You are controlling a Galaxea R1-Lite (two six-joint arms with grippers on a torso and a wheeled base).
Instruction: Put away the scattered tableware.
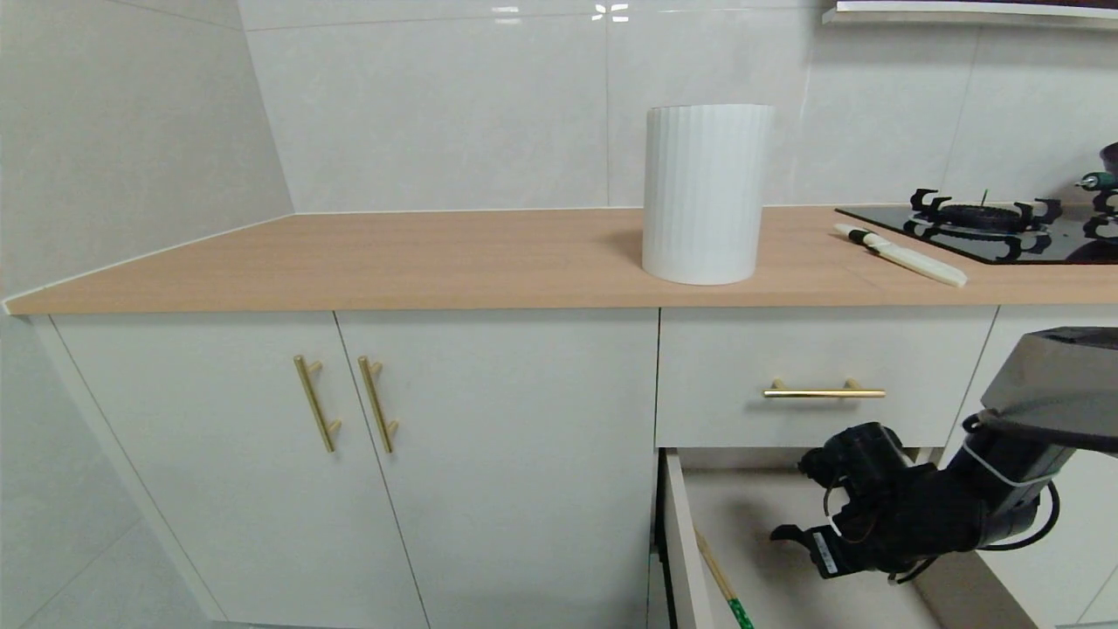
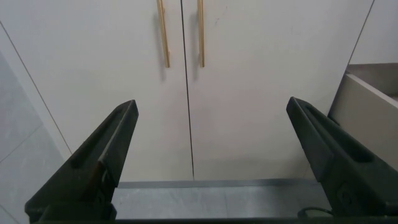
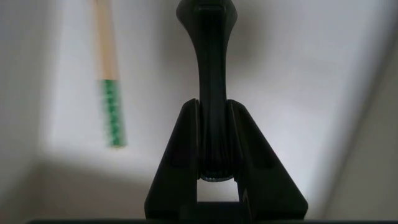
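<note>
Open drawer [image 1: 683, 533]: green-tipped chopstick [image 1: 721, 581] lying by its left wall; right gripper [image 1: 786, 534] above the floor, fingers closed on a black utensil.
Counter [image 1: 437, 262]: white ribbed canister [image 1: 706, 192]; cream knife [image 1: 904, 255] beside hob [image 1: 987, 229].
Left gripper [image 2: 211, 109]: spread wide, empty, facing cupboard doors [image 2: 249, 93].

Canister [image 1: 707, 192], upper centre: white, fine vertical ribs. Counter [image 1: 393, 258]: light wood grain. Cabinets [image 1: 507, 454]: off-white; handles [image 1: 316, 404] brass-gold. Knife [image 1: 902, 255], right: cream with a black band. Hob [image 1: 1048, 249], far right: glossy black. Chopstick [image 1: 723, 584], bottom right: pale wood, green patterned end. Wall tiles [image 1: 437, 105]: pale grey-white.
</note>
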